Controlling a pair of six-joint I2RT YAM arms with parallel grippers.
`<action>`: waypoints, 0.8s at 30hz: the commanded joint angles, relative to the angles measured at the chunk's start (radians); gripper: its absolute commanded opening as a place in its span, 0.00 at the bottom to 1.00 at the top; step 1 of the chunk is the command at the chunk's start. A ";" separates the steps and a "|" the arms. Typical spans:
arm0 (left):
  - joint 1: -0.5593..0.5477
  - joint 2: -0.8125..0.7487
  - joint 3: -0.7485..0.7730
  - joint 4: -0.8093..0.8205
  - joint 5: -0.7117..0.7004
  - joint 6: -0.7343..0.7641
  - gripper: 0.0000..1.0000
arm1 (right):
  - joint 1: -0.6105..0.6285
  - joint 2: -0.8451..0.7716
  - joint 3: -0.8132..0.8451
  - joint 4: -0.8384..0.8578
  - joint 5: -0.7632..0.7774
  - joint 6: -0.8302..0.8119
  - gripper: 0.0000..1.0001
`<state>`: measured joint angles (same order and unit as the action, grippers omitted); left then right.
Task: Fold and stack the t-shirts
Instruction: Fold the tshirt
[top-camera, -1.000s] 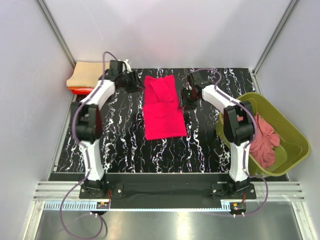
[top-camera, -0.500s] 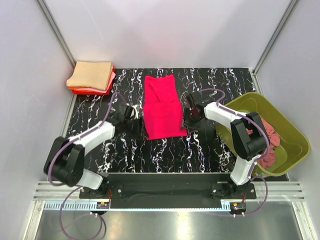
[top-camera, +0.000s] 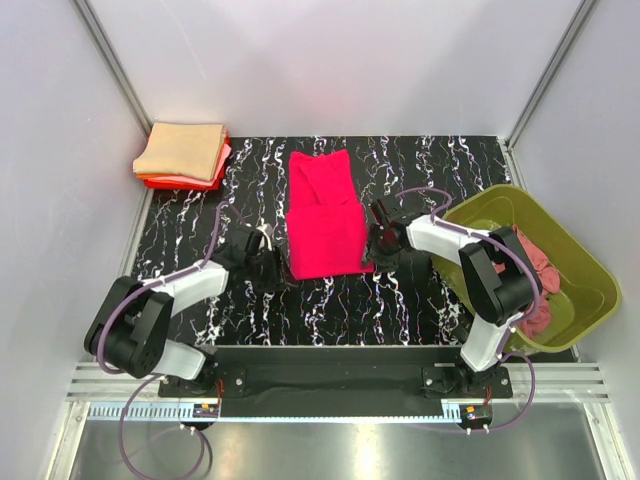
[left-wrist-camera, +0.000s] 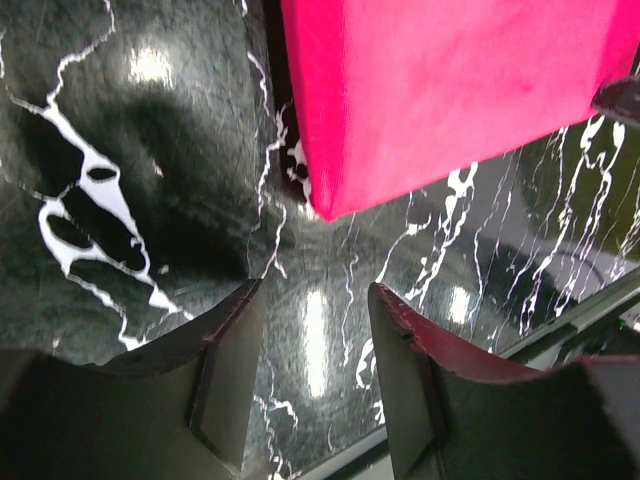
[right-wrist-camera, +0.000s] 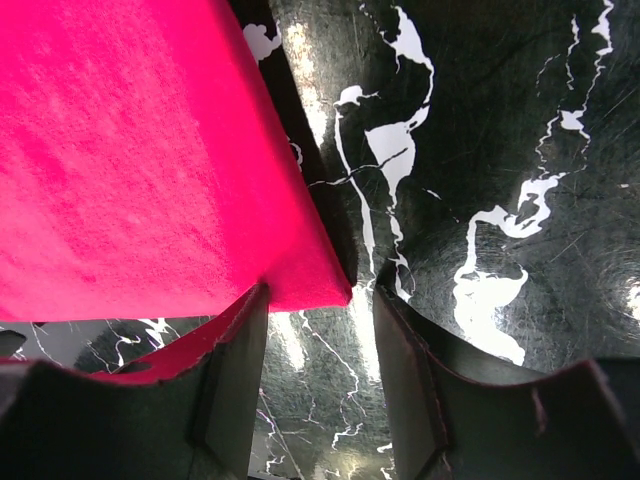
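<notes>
The left gripper (left-wrist-camera: 312, 290), jaws apart and empty, has a corner of the crimson-pink t-shirt (left-wrist-camera: 450, 90) just ahead. The right gripper (right-wrist-camera: 320, 287), jaws apart, has another corner between its fingertips.

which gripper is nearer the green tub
Right. The right gripper is at the near right corner of the crimson shirt, toward the green tub; the left gripper is at its near left corner, across the shirt.

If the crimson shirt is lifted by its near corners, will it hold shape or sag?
Probably floppy: the crimson shirt lies flat in thin folded layers, so its middle would likely sag between lifted corners. Likely light, as its edge looks thin. It may slide easily, since the marbled tabletop looks glossy.
</notes>
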<state>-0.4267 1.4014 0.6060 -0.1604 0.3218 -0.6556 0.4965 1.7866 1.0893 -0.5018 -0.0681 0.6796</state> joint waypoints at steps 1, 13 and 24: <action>-0.006 0.021 -0.012 0.107 -0.004 -0.032 0.49 | 0.010 -0.023 -0.029 0.046 0.034 0.020 0.52; -0.006 0.070 -0.009 0.148 -0.032 -0.047 0.43 | 0.011 -0.050 -0.074 0.066 0.030 0.026 0.47; -0.007 0.134 0.020 0.179 -0.013 -0.047 0.31 | 0.010 -0.052 -0.091 0.078 0.033 0.031 0.39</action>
<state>-0.4290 1.5051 0.6083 -0.0116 0.3248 -0.7155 0.4965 1.7477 1.0195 -0.4217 -0.0681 0.7048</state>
